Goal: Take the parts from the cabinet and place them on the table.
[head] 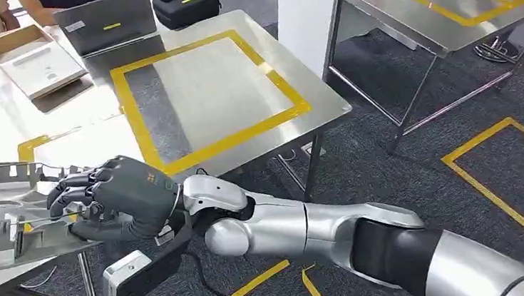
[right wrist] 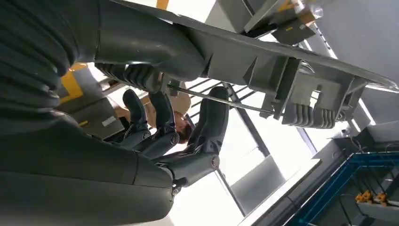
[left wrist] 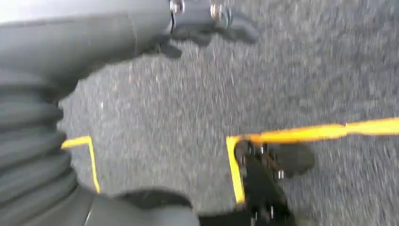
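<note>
— Grey metal part (head: 8,220), flat and ribbed, is in the right robot hand (head: 117,196), fingers curled over its edge with the thumb under it, as the right wrist view shows (right wrist: 263,61).

— Where does it sit?

— Over the near corner of the tabletop (head: 218,87), low at the head view's left edge. I judge this the placing step.

— Next move?

— Lower it flat onto the tabletop, then loosen the fingers.

— Its long axis?

— Roughly level, running away from the hand toward the robot's left; toothed edge faces the far side.

— The left robot hand (left wrist: 207,19)?

— Hanging over carpet (left wrist: 188,103); blurred, so I cannot tell its state.
</note>
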{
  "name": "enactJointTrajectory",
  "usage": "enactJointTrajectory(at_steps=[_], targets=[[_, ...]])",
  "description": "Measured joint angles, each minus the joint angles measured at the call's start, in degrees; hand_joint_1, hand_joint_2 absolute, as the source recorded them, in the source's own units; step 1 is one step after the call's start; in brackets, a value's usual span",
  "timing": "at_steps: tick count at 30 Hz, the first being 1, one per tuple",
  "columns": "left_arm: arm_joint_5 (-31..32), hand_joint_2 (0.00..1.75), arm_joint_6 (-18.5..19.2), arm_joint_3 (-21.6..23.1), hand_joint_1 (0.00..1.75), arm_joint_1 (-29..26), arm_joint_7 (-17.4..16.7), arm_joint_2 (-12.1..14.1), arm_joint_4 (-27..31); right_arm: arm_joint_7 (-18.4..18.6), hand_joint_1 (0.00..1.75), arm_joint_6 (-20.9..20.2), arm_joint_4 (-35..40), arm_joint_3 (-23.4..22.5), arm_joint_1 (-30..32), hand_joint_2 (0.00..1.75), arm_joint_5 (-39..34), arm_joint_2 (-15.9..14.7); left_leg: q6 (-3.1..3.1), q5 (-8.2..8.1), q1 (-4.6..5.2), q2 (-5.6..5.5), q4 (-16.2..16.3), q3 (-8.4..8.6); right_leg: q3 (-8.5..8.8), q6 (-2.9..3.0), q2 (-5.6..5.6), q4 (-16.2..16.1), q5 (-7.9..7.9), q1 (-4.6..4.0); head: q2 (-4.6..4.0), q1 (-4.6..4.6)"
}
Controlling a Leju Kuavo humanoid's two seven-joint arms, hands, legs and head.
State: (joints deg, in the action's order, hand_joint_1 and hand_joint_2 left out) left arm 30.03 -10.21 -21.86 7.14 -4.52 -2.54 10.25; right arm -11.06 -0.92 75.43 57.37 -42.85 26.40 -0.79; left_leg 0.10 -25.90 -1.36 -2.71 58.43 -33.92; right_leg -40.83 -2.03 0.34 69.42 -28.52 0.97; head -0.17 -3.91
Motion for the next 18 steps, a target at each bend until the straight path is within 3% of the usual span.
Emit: enactJointTrajectory(at_steps=[1, 2, 3, 4, 6, 7, 8, 9, 10, 11, 12, 13, 14, 15, 16, 17, 18], targets=[[0.0, 1.75, 0.0, 0.0, 0.0, 0.0, 0.0, 0.0, 0.0, 0.0, 1.75, 0.0, 0.0, 0.0, 0.0, 1.75, 0.0, 0.0, -0.32, -0.37, -0.17, -0.11, 0.4, 0.09, 2.67, -0.05, 0.01, -5.4, 2.53, 0.1, 0.0, 0.0], [0.0, 1.75, 0.0, 0.0, 0.0, 0.1, 0.0, 0.0, 0.0, 0.0, 1.75, 0.0, 0.0, 0.0, 0.0, 1.75, 0.0, 0.0, -0.78, -0.81, -0.25, -0.16, 0.8, 0.03, 4.52, -0.09, 0.14, -9.8, 3.02, 0.24, 0.0, -0.02], [0.0, 1.75, 0.0, 0.0, 0.0, 0.2, 0.0, 0.0, 0.0, 0.0, 1.75, 0.0, 0.0, 0.0, 0.0, 1.75, 0.0, 0.0, -1.32, -1.14, 0.17, -0.35, 1.1, -0.2, 4.9, 0.43, 0.42, -9.7, 2.5, -0.31, 0.0, 0.0], [0.1, 1.75, 0.0, 0.0, 0.0, 0.2, 0.0, 0.1, 0.0, 0.0, 1.75, 0.0, 0.0, -0.1, 0.0, 1.75, 0.0, 0.0, -1.65, -1.2, 0.14, -0.39, 1.0, -0.17, 4.82, 1.14, 0.45, -9.5, 2.56, -0.11, 0.0, 0.02], [0.1, 1.75, 0.0, 0.0, 0.0, 0.1, 0.0, 0.0, 0.0, 0.1, 1.75, 0.0, -0.1, -0.2, 0.0, 1.75, 0.1, -0.1, -2.37, -1.18, -0.07, -0.42, 0.4, 0.22, 4.81, 1.96, 0.43, -9.5, 2.28, -0.44, 0.0, -0.04], [0.1, 1.75, 0.0, 0.0, 0.0, 0.1, 0.0, 0.1, 0.1, 0.2, 1.75, 0.0, -0.1, -0.2, 0.0, 1.75, 0.1, 0.0, -2.79, -1.46, -0.06, -0.43, 0.4, 0.53, 5.23, 2.48, 0.3, -9.8, 2.36, -0.17, 0.0, 0.0], [0.1, 1.75, 0.0, 0.0, 0.0, 0.1, 0.0, 0.2, 0.1, 0.2, 1.75, 0.1, -0.1, -0.2, 0.0, 1.75, 0.1, 0.0, -2.91, -1.82, -0.08, 0.61, 1.3, 0.17, 5.73, 2.95, 0.07, -10.1, 2.26, 0.02, 0.0, 0.04], [0.1, 1.75, 0.0, 0.0, 0.0, 0.2, 0.0, 0.2, 0.1, 0.2, 1.75, 0.1, -0.1, -0.3, 0.0, 1.75, 0.1, 0.0, -3.0, -3.09, 0.05, 1.57, 4.0, -1.08, 6.04, 3.34, -0.04, -10.1, 2.01, 0.03, 0.0, 0.59], [0.2, 1.75, 0.0, 0.0, 0.0, 0.3, 0.0, 0.1, 0.1, 0.2, 1.75, 0.1, -0.1, -0.3, 0.0, 1.75, 0.1, 0.0, -3.09, -4.72, 0.03, 1.98, 8.0, -3.3, 6.27, 3.59, -0.16, -10.1, 1.8, -0.04, 0.0, 0.52], [0.2, 1.75, 0.0, 0.0, 0.0, 0.3, 0.0, 0.1, 0.1, 0.2, 1.75, 0.1, -0.1, -0.3, 0.0, 1.75, 0.1, 0.0, -3.2, -6.81, 0.04, 2.23, 13.3, -6.33, 6.45, 3.72, -0.25, -10.1, 1.51, -0.15, 0.0, 0.57], [0.2, 1.75, 0.0, 0.0, 0.0, 0.2, 0.0, 0.1, 0.1, 0.2, 1.75, 0.1, -0.1, -0.3, 0.2, 1.75, 0.1, 0.0, -3.2, -7.87, 0.05, 2.31, 17.6, -9.0, 6.69, 3.77, -0.27, -10.1, 1.22, -0.27, 0.0, 0.57], [0.2, 1.75, 0.0, 0.0, 0.0, 0.1, 0.0, 0.2, 0.1, 0.2, 1.75, 0.1, -0.1, -0.3, 0.3, 1.75, 0.2, 0.0, -3.12, -7.23, 0.06, 2.32, 18.9, -10.22, 7.03, 3.77, -0.27, -10.1, 0.94, -0.33, 0.0, 0.55], [0.2, 1.75, 0.0, 0.0, 0.0, 0.0, 0.0, 0.2, 0.1, 0.2, 1.75, 0.1, -0.1, -0.3, 0.4, 1.75, 0.2, 0.0, -2.92, -5.4, 0.1, 2.32, 17.5, -9.96, 7.54, 3.72, -0.27, -10.1, 0.59, -0.38, 0.0, 0.57], [0.2, 1.75, 0.0, 0.0, 0.0, 0.1, 0.0, 0.2, 0.1, 0.3, 1.75, 0.1, -0.1, -0.3, 0.5, 1.75, 0.2, 0.0, -2.66, -2.62, 0.14, 2.33, 14.0, -8.62, 8.12, 3.67, -0.27, -10.1, 0.18, -0.42, 0.0, 0.57], [0.2, 1.75, 0.0, 0.0, 0.0, 0.1, 0.0, 0.3, 0.1, 0.3, 1.75, 0.1, -0.1, -0.3, 0.5, 1.75, 0.2, 0.0, -2.19, 0.88, 0.28, 2.46, 8.4, -6.19, 8.9, 3.51, -0.29, -10.1, -0.35, -0.45, 0.0, 0.55], [0.2, 1.75, 0.0, 0.0, 0.0, 0.1, 0.0, 0.4, 0.1, 0.3, 1.75, 0.1, -0.1, -0.3, 0.5, 1.75, 0.2, 0.0, -1.68, 3.37, 0.5, 2.83, 3.1, -3.92, 9.54, 3.34, -0.39, -10.1, -0.91, -0.44, 0.0, 0.57], [0.2, 1.75, 0.0, 0.0, 0.0, 0.2, 0.0, 0.4, 0.0, 0.3, 1.75, 0.1, -0.1, -0.3, 0.5, 1.75, 0.2, 0.0, -1.44, 1.87, 1.11, 3.14, 2.1, -3.14, 9.71, 2.92, -0.48, -10.1, -1.28, -0.78, 0.0, 0.74]])
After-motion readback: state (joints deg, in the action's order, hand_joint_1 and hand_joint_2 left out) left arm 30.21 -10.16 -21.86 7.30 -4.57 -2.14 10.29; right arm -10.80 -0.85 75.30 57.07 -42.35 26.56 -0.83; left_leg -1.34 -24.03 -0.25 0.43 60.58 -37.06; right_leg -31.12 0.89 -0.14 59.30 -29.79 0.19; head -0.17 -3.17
